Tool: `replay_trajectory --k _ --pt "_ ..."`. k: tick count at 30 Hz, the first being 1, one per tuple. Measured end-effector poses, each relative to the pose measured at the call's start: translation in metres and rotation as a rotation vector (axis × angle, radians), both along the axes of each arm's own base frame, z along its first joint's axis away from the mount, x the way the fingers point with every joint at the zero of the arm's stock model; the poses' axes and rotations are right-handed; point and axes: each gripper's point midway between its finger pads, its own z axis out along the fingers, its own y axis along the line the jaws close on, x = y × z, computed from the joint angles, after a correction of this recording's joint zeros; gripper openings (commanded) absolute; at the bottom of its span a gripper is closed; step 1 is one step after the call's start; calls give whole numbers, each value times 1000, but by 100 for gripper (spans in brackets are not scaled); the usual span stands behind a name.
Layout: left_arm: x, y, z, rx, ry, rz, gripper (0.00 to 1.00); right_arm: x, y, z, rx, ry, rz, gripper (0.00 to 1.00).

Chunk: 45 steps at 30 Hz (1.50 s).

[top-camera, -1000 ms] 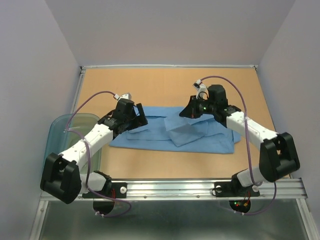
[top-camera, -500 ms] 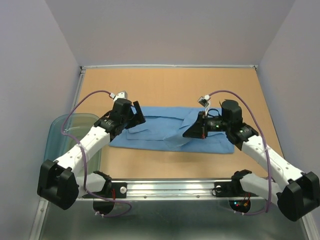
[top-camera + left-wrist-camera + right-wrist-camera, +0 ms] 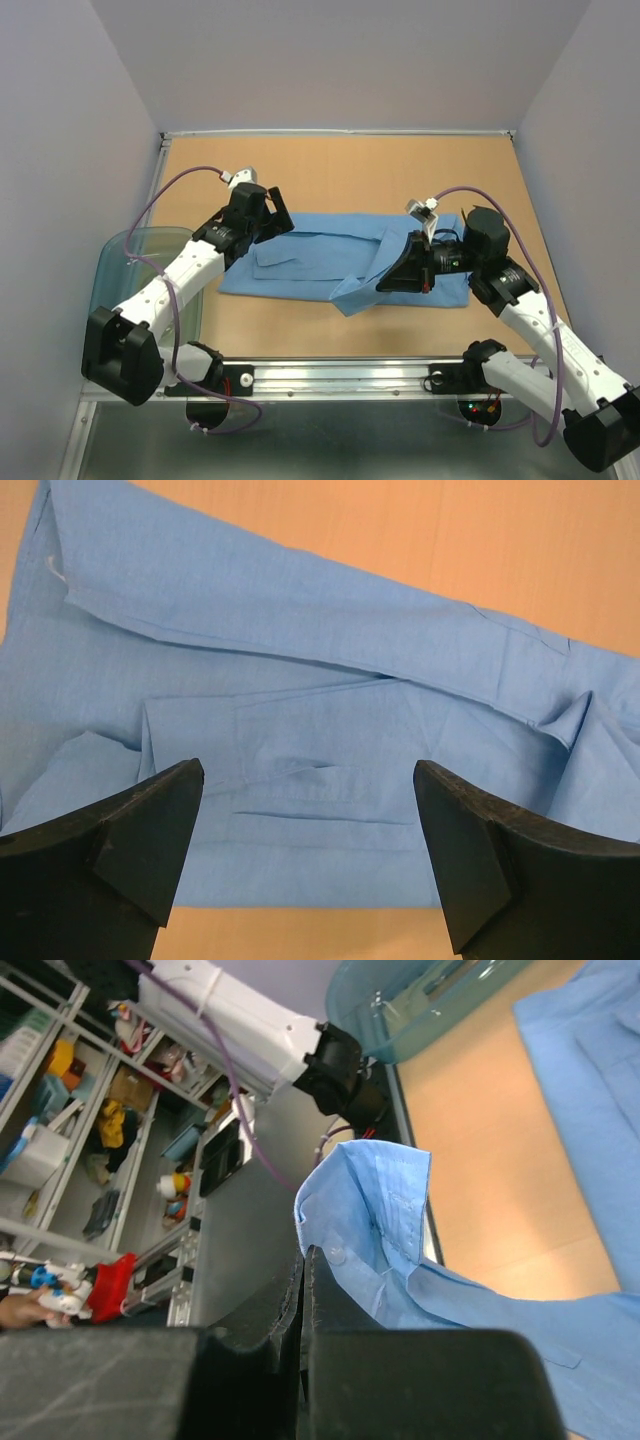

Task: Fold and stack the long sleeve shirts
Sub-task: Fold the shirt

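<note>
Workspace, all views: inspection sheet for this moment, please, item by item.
Surface: tan table, bare around the cloth.
Job's things: one light blue shirt, partly folded across the middle, one edge raised at its right; no stack seen.
Clutter: clear bluish tub at the table's left edge.
Grippers: left gripper open over the shirt's left part, holding nothing; right gripper shut on the shirt's raised edge.
Cables: purple cables loop over both arms, none lying on the cloth.
Surroundings: plain walls, metal rail at the near edge; cluttered shelves in the right wrist view.
</note>
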Motion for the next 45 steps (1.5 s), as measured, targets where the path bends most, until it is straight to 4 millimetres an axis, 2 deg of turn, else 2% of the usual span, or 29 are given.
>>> replay_trajectory --k 9,13,18,20,21,23,25,26,27,29,31,33,35,37,39,41,42,44,45 --pt "17 -2 -8 46 16 4 98 -27 -8 19 40 -17 98 2" --pt "22 -3 -10 62 15 6 98 -30 -9 23 48 -37 86 1" --pt "24 0 -9 80 4 12 98 -6 -5 19 26 -36 -49 2" --pt "25 1 -10 89 3 12 98 21 -2 9 -9 -19 -170 2" --pt "25 1 -10 92 3 12 98 32 0 3 -28 -6 -211 11" --pt "26 2 -11 98 4 11 98 62 1 -8 -83 24 -324 40" --pt "27 3 -11 107 1 12 98 96 4 -25 -154 51 -419 63" --pt "28 3 -10 110 -1 12 98 105 4 -31 -179 64 -443 66" --pt "29 4 -9 116 -5 14 98 119 3 -45 -228 83 -486 74" --pt "32 6 -4 130 -19 20 98 133 -3 -62 -299 113 -552 80" --pt "39 7 3 145 -40 25 98 145 -17 -77 -385 126 -654 81" --pt "45 7 9 158 -53 31 98 164 -41 -83 -467 119 -805 80" --pt "54 6 14 168 -65 34 98 188 -76 -76 -515 110 -986 77" --pt "64 4 16 175 -70 36 98 212 -118 -68 -527 121 -1165 70" --pt "73 5 15 186 -65 46 98 229 -160 -71 -525 181 -1314 62" --pt "79 7 9 194 -51 53 98 239 -193 -85 -537 271 -1413 59" --pt "83 10 3 199 -37 63 98 244 -213 -101 -548 347 -1467 57" --pt "90 19 -8 209 -9 84 98 246 -233 -126 -557 452 -1510 55" --pt "91 22 -11 209 1 90 98 244 -237 -139 -558 500 -1513 54"
